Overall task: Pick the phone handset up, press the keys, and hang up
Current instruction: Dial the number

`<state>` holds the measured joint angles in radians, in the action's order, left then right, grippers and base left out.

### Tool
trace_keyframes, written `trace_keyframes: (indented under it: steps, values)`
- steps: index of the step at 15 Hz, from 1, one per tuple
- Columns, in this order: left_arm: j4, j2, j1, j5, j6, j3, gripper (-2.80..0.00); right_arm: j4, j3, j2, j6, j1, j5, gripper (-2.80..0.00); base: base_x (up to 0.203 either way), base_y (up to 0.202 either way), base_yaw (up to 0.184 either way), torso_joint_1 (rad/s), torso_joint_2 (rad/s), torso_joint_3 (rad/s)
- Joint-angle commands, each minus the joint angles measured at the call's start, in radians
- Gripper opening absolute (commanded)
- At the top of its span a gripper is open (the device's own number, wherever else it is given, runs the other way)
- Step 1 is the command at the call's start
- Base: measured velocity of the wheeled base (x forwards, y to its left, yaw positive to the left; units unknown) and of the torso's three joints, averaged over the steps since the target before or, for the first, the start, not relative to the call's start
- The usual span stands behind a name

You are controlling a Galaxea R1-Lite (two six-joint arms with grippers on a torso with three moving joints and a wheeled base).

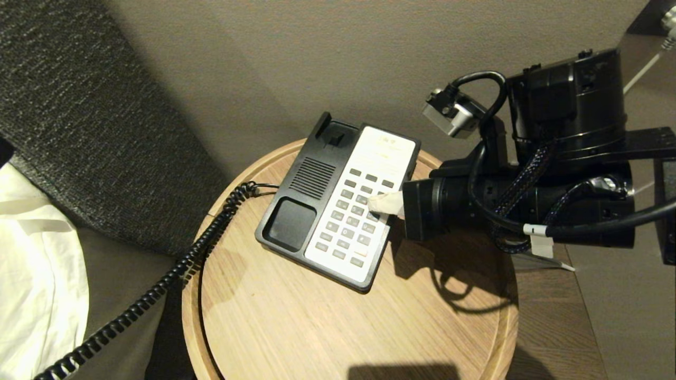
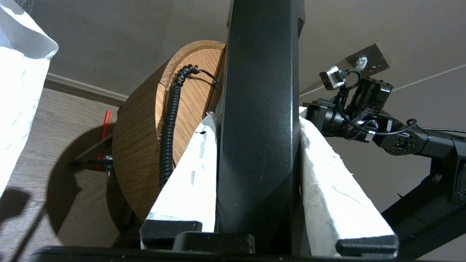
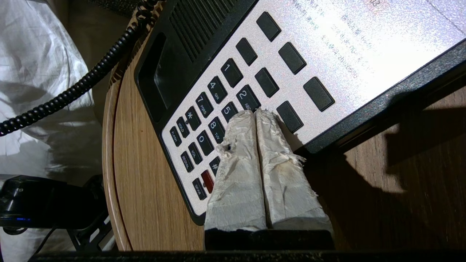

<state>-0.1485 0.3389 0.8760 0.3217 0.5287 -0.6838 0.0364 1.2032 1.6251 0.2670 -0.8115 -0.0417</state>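
Observation:
The black phone handset (image 2: 260,109) stands clamped between the white-wrapped fingers (image 2: 193,171) of my left gripper (image 2: 259,120), off the table's left side and outside the head view. Its coiled cord (image 1: 174,274) runs from the phone base (image 1: 338,203) over the table edge. The base's cradle (image 1: 289,223) lies bare. My right gripper (image 1: 377,204) (image 3: 255,113) is shut, with its taped tips resting on the keypad (image 3: 218,120) among the number keys, beside the 5 and 2.
The base sits on a round wooden side table (image 1: 296,316) with a raised rim. A dark upholstered seat (image 1: 90,105) and white bedding (image 1: 31,264) lie to the left. A wall rises behind. Wood floor and a red object (image 2: 105,127) show below the table.

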Motion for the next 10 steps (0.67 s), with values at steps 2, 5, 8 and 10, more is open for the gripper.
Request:
trace_keyframes:
  steps: [2, 5, 8, 10]
  values:
    - [-0.003, -0.004, 0.0, 0.002, 0.004, 0.0, -2.8, -0.003, 0.001, -0.001, 0.001, 0.0, 0.0, -2.8, 0.0, 0.0, 0.0, 0.0, 0.0, 0.0]
    - [-0.005, -0.006, 0.0, 0.002, 0.005, 0.001, -2.8, 0.0, 0.01, -0.007, 0.008, -0.002, 0.0, -2.8, 0.0, 0.0, 0.0, 0.0, 0.0, 0.0]
    - [-0.005, -0.011, 0.0, 0.004, 0.005, 0.001, -2.8, 0.002, 0.022, -0.028, 0.024, -0.02, -0.004, -2.8, 0.0, 0.0, 0.0, 0.0, 0.0, 0.0]
    - [-0.005, -0.011, 0.0, 0.002, 0.005, 0.001, -2.8, -0.004, 0.02, -0.031, 0.032, -0.039, -0.004, -2.8, 0.0, 0.0, 0.0, 0.0, 0.0, 0.0]
